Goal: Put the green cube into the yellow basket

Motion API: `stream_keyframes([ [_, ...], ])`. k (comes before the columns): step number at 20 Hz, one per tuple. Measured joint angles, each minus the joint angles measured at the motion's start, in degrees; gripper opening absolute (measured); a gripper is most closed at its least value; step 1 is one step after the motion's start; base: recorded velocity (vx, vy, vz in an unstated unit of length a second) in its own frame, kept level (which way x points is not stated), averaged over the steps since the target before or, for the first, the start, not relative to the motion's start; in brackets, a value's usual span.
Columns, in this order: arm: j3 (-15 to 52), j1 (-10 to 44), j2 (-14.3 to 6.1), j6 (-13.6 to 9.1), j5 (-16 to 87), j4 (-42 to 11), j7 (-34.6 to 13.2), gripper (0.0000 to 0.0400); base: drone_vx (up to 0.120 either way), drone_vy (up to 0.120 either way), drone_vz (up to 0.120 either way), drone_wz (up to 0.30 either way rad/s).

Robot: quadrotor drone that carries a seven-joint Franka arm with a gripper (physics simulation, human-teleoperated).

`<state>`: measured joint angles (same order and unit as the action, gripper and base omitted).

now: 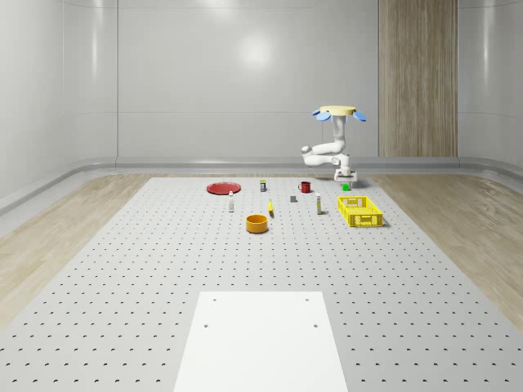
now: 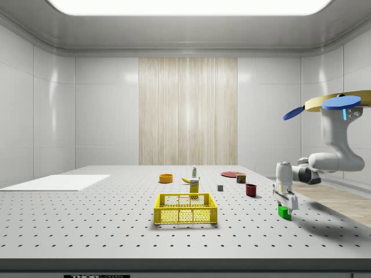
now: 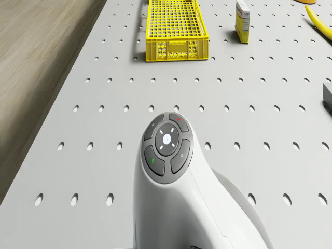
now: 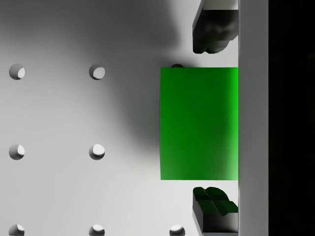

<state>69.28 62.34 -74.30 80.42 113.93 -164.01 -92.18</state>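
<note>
One yellow basket (image 1: 360,211) (nothing inside) — tool (image 2: 284,208) spread open astride green cube (image 4: 199,123), drone (image 1: 337,112) hovering above.

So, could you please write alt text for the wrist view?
The green cube sits on the perforated table between the two fingertips of the open gripper, with a gap left on each side.

The matt grey perforated table (image 1: 122,269) looked smooth; the glossy white plastic-looking arm casing (image 3: 176,207) shone.
</note>
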Motion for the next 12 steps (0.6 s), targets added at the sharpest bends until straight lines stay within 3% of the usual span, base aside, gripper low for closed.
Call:
stream_keyframes([
  [5, -0.81, 0.16, -0.96, 1.26, 0.56, 0.33, 0.01, 0.0400, 0.000, 0.000, 0.000, 0.000],
  [9, -0.96, 0.35, -1.55, 1.92, 0.56, 0.45, -0.11, 0.0315, 0.000, 0.000, 0.000, 0.000],
  [12, -0.95, 0.50, -1.94, 2.33, 0.45, 0.51, -0.23, 0.0281, 0.000, 0.000, 0.000, 0.000],
])
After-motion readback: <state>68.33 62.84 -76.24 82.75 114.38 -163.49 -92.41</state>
